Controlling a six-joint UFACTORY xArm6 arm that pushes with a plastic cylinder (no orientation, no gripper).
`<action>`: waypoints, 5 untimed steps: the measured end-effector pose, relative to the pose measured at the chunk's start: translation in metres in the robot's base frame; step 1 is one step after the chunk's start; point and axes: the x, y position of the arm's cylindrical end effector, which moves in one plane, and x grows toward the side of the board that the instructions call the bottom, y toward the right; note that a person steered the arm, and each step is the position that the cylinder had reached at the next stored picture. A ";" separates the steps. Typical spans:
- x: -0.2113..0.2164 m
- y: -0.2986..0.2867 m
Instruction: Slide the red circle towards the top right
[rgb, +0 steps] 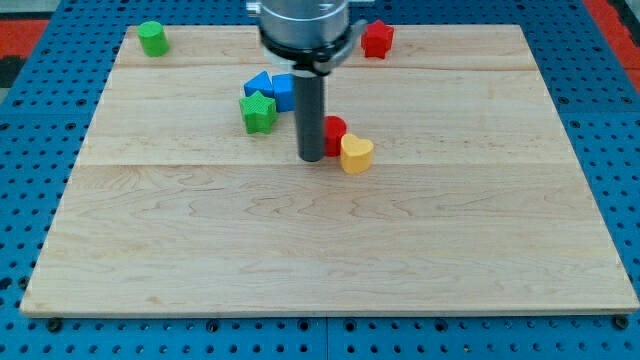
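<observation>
red circle (334, 131) touching my tip (311, 158) on the view's right, yellow heart (356, 154) beside

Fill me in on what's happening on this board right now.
I'm a single arm with a rod, working to slide the red circle toward the view's top right. My tip sits right against the circle's left side. A yellow heart touches the circle on its lower right. A green star and blue blocks cluster to the tip's upper left. A red star and a green block sit along the top edge.
</observation>
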 end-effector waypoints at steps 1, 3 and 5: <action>-0.024 0.048; -0.039 0.024; -0.078 0.023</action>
